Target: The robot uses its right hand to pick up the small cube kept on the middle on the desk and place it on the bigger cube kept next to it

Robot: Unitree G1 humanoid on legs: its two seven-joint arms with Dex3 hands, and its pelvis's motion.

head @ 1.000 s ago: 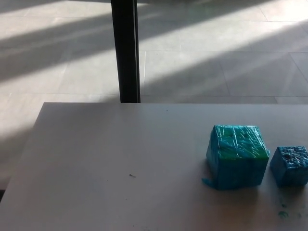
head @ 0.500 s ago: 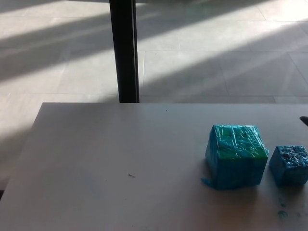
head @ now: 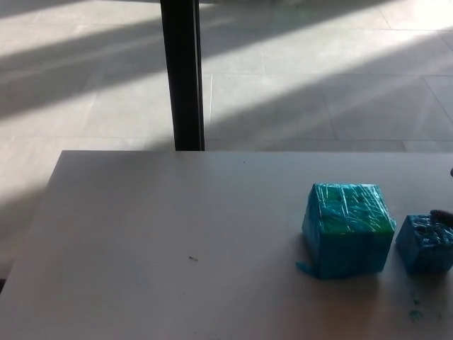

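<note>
- A dark tip of the right hand (head: 442,214) shows at the picture's right edge, just over the top far edge of the small cube (head: 425,244); whether it touches the cube cannot be told.
- So little of that hand is in view that I cannot tell how far its fingers are spread, nor whether it has hold of anything.
- The left hand does not show.
- The small cube sits on the desk (head: 177,241) just to the right of the bigger cube (head: 348,229), a narrow gap between them, both near the desk's right end.
- The small cube is blue, with a rough, crinkled wrapping and dark pits on its top face; its right side is cut off by the picture's edge.
- The bigger cube is wrapped in shiny teal film with green showing through, and a loose tag of film sticks out at its lower left corner.
- Count: two cubes, one small and one bigger; one desk; one dark upright post (head: 182,74) standing on the floor beyond the desk's far edge.
- A few teal flecks (head: 416,315) lie on the desk in front of the small cube.
</note>
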